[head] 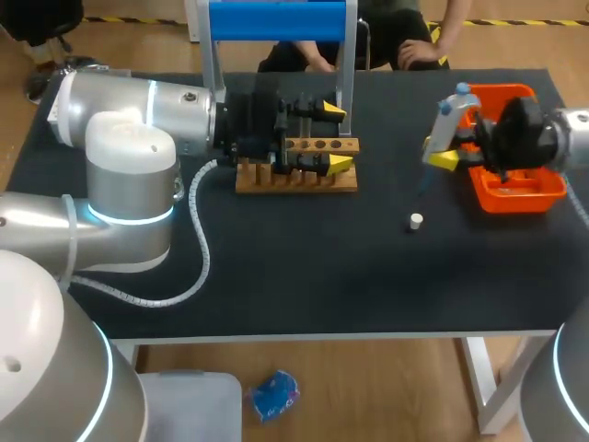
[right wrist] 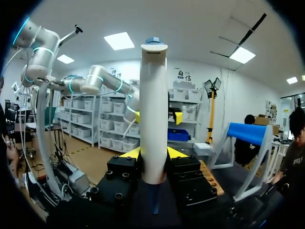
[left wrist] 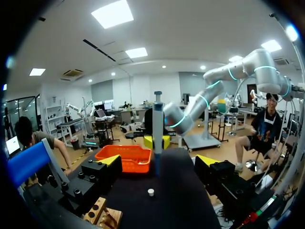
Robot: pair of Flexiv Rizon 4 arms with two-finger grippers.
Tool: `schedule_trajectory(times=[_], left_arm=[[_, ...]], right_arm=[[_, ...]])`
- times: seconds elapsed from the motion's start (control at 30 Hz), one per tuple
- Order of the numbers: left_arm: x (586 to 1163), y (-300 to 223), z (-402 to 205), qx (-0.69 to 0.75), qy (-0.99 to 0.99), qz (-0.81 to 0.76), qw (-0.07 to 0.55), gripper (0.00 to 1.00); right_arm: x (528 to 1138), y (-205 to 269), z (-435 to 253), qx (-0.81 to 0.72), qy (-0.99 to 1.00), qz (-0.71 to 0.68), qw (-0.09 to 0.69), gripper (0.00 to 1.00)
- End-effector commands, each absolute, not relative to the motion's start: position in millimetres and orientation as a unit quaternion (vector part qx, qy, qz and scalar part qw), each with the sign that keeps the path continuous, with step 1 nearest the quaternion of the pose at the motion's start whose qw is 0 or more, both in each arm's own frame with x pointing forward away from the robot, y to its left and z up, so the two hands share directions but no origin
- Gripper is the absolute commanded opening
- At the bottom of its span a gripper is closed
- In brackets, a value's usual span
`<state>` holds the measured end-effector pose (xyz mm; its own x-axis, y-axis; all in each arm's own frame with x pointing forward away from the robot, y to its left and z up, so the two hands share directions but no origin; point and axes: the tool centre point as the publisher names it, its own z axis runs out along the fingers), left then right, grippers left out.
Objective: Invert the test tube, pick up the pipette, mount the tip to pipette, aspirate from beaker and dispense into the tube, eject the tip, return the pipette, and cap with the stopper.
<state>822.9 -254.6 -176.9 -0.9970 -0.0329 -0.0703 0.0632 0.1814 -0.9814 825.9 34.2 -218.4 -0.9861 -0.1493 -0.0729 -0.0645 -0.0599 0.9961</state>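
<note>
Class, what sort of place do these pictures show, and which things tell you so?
Probably a robotics lab set up for a chemistry exercise: a wooden test tube rack and an orange tray sit on the black table, and robot jaws grip a pipette.

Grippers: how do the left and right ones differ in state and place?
The left gripper is open and empty; the right gripper is shut on the pipette. The left is at the wooden rack; the right by the orange tray. Both have yellow tips.
</note>
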Motion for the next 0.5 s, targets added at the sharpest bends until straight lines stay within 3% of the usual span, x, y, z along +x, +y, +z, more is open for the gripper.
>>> schedule_trajectory(times=[0.03, 0.5], left_arm=[[822.2, -254.9, -178.1, 0.009, 0.766, -0.641, 0.04, 1.0], [819.7, -255.4, -178.2, 0.006, 0.757, -0.652, 0.047, 1.0]], right_arm=[[831.4, 70.3, -230.7, 0.096, -0.675, -0.73, 0.051, 0.0], [820.2, 144.7, -226.3, 0.14, -0.669, -0.726, 0.076, 0.0]])
